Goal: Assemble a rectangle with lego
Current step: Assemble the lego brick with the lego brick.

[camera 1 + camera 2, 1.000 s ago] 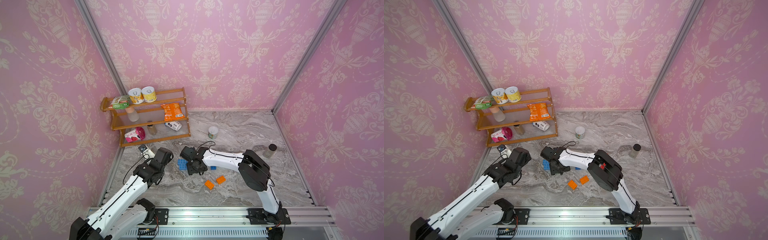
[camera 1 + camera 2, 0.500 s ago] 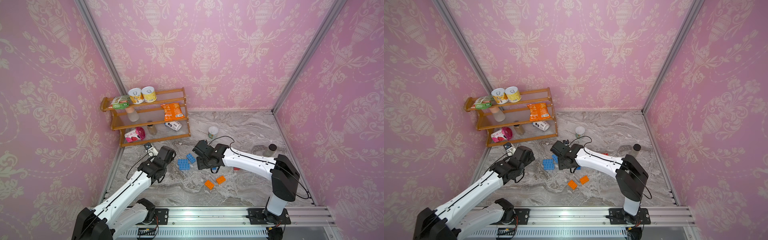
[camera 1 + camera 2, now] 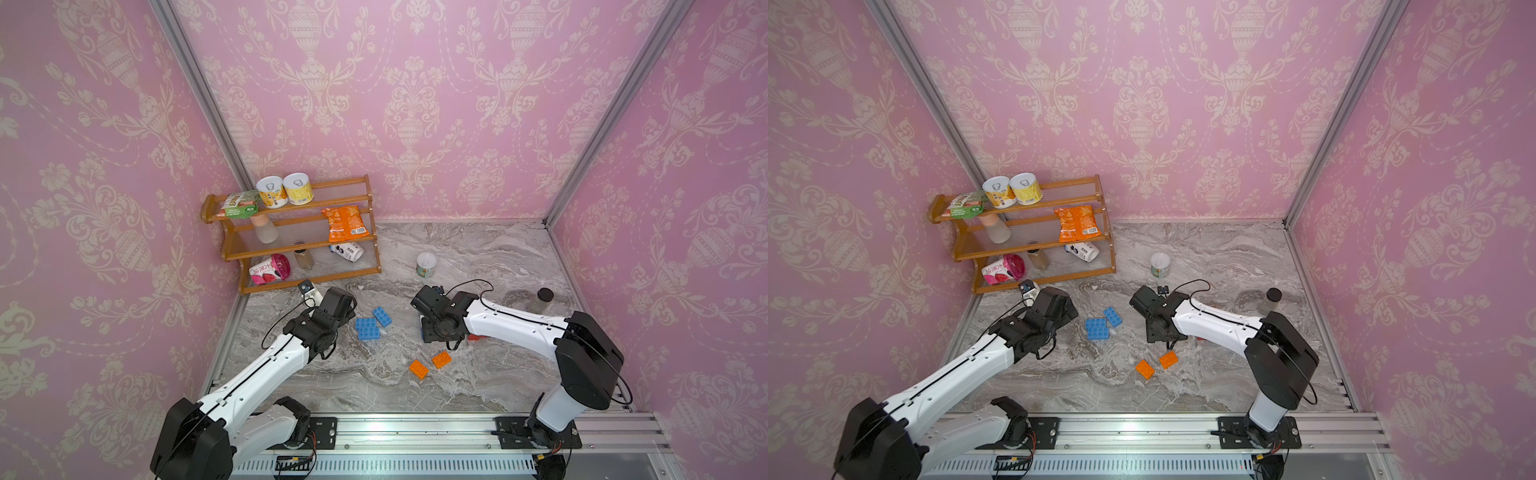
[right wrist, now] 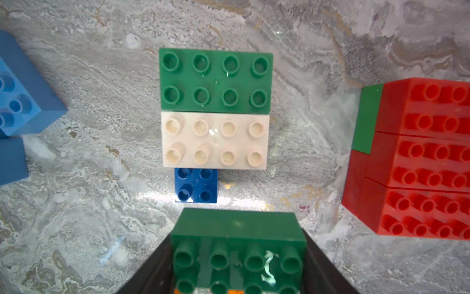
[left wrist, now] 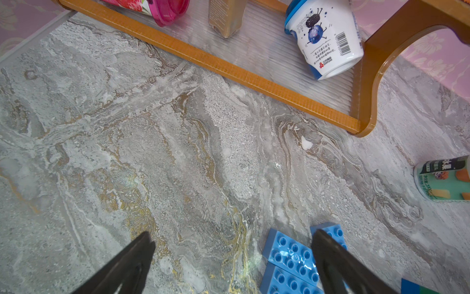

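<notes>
Risk: right hand (image 4: 239, 269) clamps a green brick (image 4: 237, 226) at lower centre of its wrist view, just short of a row of dark blue brick (image 4: 195, 184), white brick (image 4: 215, 140) and second green brick (image 4: 216, 80). A skewed descent would likely scatter that row. Red stack (image 4: 417, 157) crowds the right edge. Left hand (image 5: 231, 235) gapes empty beside light blue bricks (image 5: 292, 254) on the desk (image 5: 152, 152).

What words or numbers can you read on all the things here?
"水果", probably, edge cut off: green-labelled cup.
White blueberry cup: barcode and print too small to read.
Orange packet, tins: too small to read.
Lego bricks: none.
</notes>
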Robot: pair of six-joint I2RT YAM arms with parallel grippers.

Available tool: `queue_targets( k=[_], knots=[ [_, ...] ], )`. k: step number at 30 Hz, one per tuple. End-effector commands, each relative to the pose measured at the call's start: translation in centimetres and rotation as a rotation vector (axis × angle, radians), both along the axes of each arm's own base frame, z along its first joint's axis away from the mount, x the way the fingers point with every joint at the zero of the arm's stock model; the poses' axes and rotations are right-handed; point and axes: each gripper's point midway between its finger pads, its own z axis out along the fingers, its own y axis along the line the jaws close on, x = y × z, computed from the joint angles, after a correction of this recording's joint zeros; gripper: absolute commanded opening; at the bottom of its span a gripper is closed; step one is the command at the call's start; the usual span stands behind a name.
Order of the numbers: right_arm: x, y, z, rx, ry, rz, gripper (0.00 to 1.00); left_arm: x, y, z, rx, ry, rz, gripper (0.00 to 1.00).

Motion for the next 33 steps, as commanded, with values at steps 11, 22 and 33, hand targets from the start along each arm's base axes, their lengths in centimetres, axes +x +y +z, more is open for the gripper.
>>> queue_targets(
  k=[11,22,33],
  knots=[
    [1.3,1.0,-1.7,0.014,0.015,-0.016,0.47,1.1,-0.7,1.6,-0.010,-0.019,-0.029,0.99],
    [1.6,1.0,-2.7,0.014,0.035,-0.027,0.47,1.0,-0.7,1.6,-0.009,-0.016,-0.030,0.99],
    [1.5,0.4,-3.6,-0.018,0.063,-0.031,0.47,0.9,-0.5,1.5,-0.003,-0.014,-0.028,0.99]
  ],
)
